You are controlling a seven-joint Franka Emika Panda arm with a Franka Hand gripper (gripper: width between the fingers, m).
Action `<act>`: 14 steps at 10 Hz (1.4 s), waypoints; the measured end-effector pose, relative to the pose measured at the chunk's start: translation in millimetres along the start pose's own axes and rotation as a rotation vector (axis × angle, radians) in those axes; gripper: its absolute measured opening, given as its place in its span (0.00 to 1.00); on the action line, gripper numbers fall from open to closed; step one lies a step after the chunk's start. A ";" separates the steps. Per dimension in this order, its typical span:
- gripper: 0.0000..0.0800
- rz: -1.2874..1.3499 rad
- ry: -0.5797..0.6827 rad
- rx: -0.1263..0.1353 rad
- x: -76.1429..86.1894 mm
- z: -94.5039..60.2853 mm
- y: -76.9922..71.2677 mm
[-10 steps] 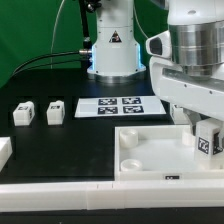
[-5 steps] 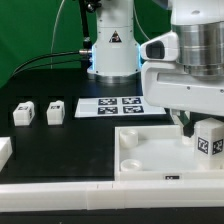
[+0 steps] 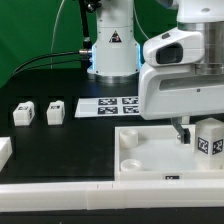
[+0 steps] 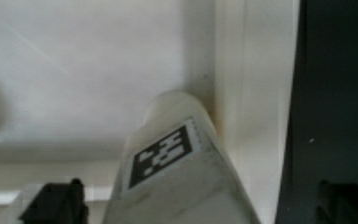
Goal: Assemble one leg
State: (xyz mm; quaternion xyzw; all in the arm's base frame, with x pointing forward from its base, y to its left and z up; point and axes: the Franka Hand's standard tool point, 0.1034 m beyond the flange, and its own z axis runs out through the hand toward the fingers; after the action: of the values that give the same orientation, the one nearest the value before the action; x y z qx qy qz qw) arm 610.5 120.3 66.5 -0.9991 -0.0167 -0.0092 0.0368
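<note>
Here, arm upright over tray, gripper beside leg

Even bright light; wrist view soft, blurred.

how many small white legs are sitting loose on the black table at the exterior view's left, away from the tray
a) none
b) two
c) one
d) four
b: two small tagged legs and stand side by side on the black table at the exterior view's left, apart from the white tray, while another leg stands on the tray by the arm.
</note>
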 end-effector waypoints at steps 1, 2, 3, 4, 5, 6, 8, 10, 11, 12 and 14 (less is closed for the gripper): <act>0.81 -0.095 0.001 -0.006 0.2 -0.2 0.0; 0.81 -0.204 0.002 -0.007 0.5 -0.4 0.3; 0.81 -0.296 0.006 -0.008 1.2 -0.6 1.0; 0.81 -0.354 0.008 -0.009 1.8 -0.8 2.7; 0.81 -0.372 0.008 -0.009 2.0 -0.9 4.6; 0.79 -0.364 0.007 -0.009 1.9 -0.6 4.4; 0.58 -0.364 0.007 -0.009 1.9 -0.5 4.7; 0.36 -0.364 0.007 -0.009 1.9 -0.6 4.7; 0.36 -0.364 0.007 -0.009 1.9 -0.6 4.7; 0.36 -0.352 0.007 -0.008 1.9 -0.6 4.6; 0.36 -0.328 0.008 -0.007 1.9 -0.6 4.7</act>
State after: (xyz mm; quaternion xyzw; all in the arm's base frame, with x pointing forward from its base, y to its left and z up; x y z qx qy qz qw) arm 612.6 115.6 66.7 -0.9831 -0.1796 -0.0190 0.0313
